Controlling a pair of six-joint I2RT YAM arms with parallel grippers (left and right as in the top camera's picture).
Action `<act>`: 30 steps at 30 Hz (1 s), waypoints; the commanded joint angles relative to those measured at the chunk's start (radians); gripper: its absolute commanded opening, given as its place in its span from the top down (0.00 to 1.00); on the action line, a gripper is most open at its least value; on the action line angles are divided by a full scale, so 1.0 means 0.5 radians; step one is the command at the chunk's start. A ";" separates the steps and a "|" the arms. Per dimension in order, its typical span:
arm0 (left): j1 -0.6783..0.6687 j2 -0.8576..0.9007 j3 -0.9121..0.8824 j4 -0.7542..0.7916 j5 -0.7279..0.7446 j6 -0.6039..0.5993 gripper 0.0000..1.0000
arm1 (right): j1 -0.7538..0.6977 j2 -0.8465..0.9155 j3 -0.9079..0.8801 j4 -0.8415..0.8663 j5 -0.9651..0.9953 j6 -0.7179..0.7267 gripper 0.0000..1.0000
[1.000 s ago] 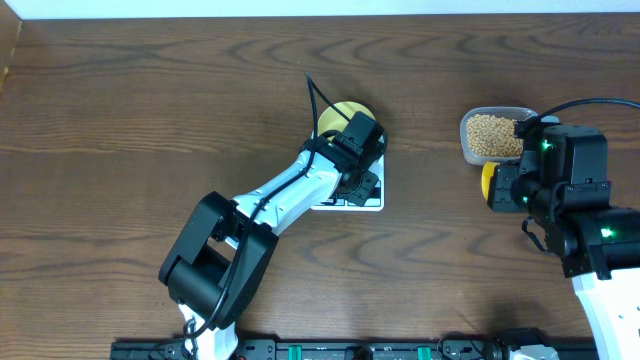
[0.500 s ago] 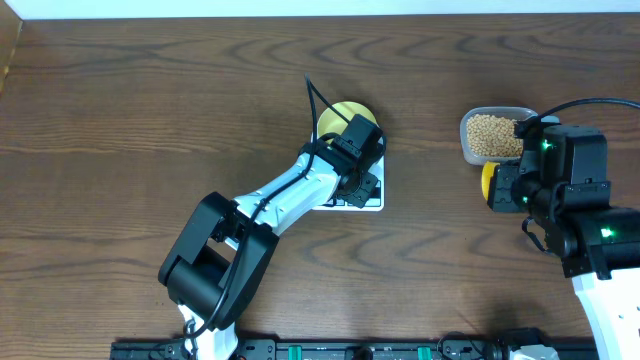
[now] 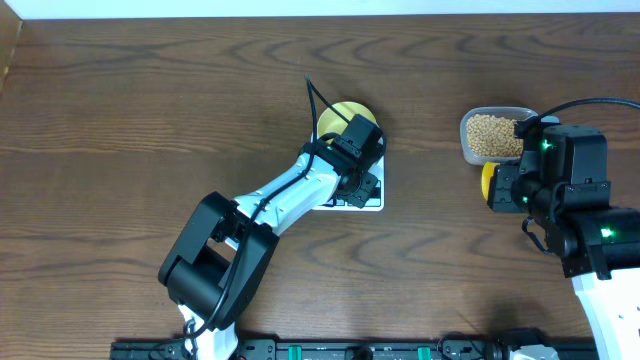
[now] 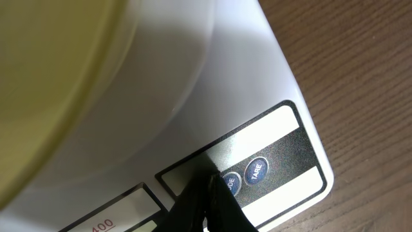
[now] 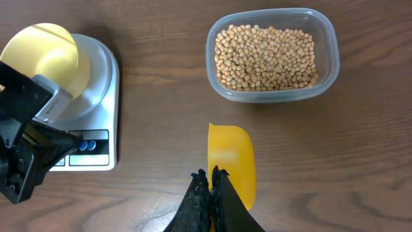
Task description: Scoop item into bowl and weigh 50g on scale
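"So, what could go wrong?"

"My left claw, pinched shut, is at the buttons of the scale. Hitting the wrong one leaves the bowl on it unzeroed. My right claw grips the scoop; the beans sit in the tub."

The desk is dark brown wood with a strong wavy grain, long bands and oval whorls running mostly from side to side. Its surface has a low sheen. Soft, even light falls on it from above, and the shadows lying on it are short and blurred at the edges. Along the far edge I see a thin pale strip, white to light grey; I cannot tell whether it is wall or floor. At the far left corner a sliver of lighter tan wood borders the top. A black rail with small green fittings runs along the near edge.
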 commanded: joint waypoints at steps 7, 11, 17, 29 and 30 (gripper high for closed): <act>-0.005 0.031 -0.074 -0.033 -0.094 0.027 0.93 | -0.014 0.002 0.031 -0.008 -0.005 -0.021 0.99; -0.005 0.031 -0.085 -0.051 -0.094 0.027 0.93 | -0.014 0.002 0.031 -0.008 -0.005 -0.021 0.99; -0.005 0.031 -0.085 -0.050 -0.095 0.029 0.93 | -0.014 0.001 0.031 -0.007 -0.005 -0.020 0.99; -0.003 0.032 -0.085 -0.018 -0.095 0.030 0.93 | -0.014 0.002 0.031 -0.006 -0.005 -0.020 0.99; -0.003 0.031 -0.085 -0.018 -0.095 0.030 0.93 | -0.014 0.002 0.031 -0.007 -0.005 -0.020 0.99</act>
